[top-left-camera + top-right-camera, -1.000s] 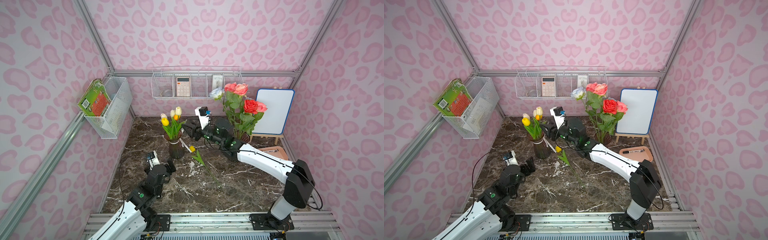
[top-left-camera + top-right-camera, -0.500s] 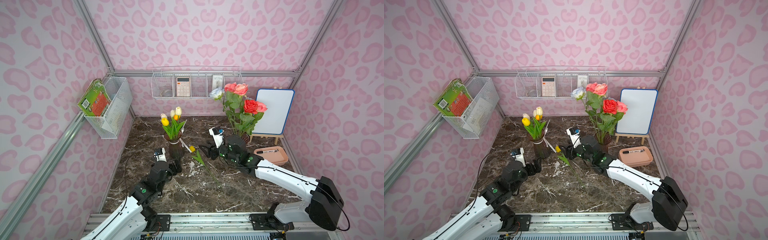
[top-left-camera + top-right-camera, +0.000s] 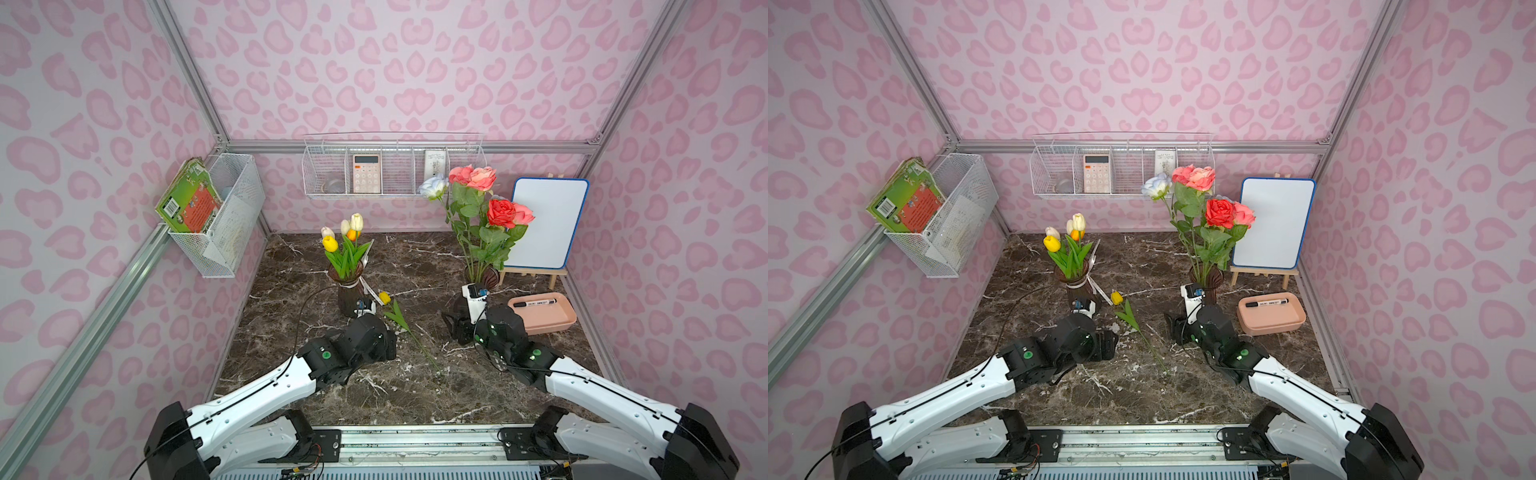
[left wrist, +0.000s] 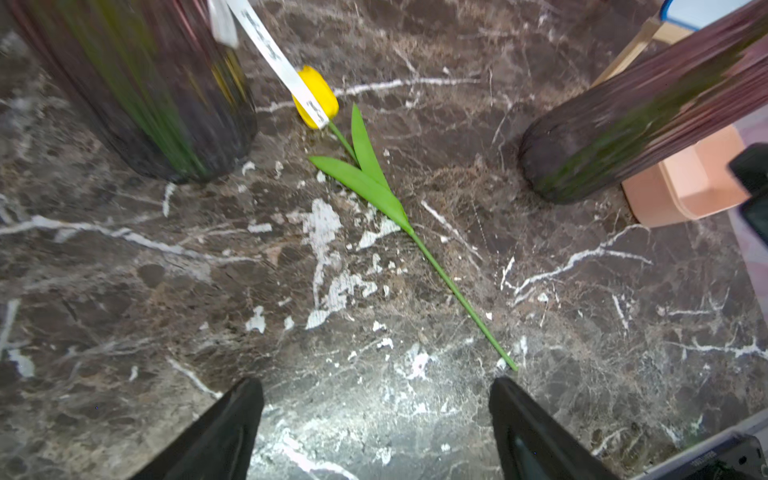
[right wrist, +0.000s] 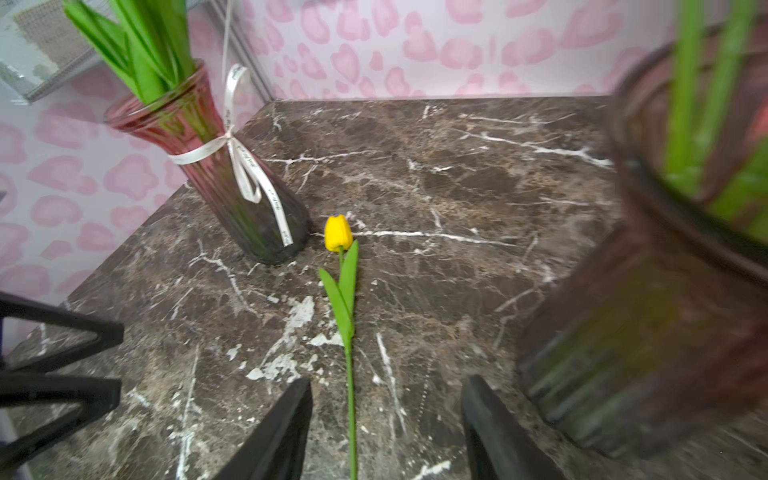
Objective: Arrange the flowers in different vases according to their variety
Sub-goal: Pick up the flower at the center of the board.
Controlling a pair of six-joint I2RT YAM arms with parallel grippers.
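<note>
A yellow tulip (image 3: 385, 297) lies alone on the marble table (image 3: 291, 291), its stem (image 4: 457, 291) running toward the front. Behind it on the left, the ribboned vase (image 3: 348, 291) holds several tulips (image 3: 347, 249). On the right, the other vase (image 3: 486, 276) holds the roses (image 3: 498, 212). My left gripper (image 4: 376, 382) is open, well above the table just left of the stem's end (image 3: 390, 343). Near the rose vase (image 5: 644, 332), my right gripper (image 5: 388, 380) is open and holds nothing. In the right wrist view the stem (image 5: 351, 395) shows between its fingers, but in both top views that gripper (image 3: 455, 328) stands to the right of the stem.
A pink tray (image 3: 552, 322) with a marker sits at the right, beside a whiteboard on an easel (image 3: 548, 224). A wire shelf (image 3: 392, 174) with a calculator hangs on the back wall. A wire basket (image 3: 224, 216) with a book hangs on the left wall.
My right arm has drawn back from the ribboned vase to the right, beside the rose vase. My left arm has moved to the right, toward the lying tulip.
</note>
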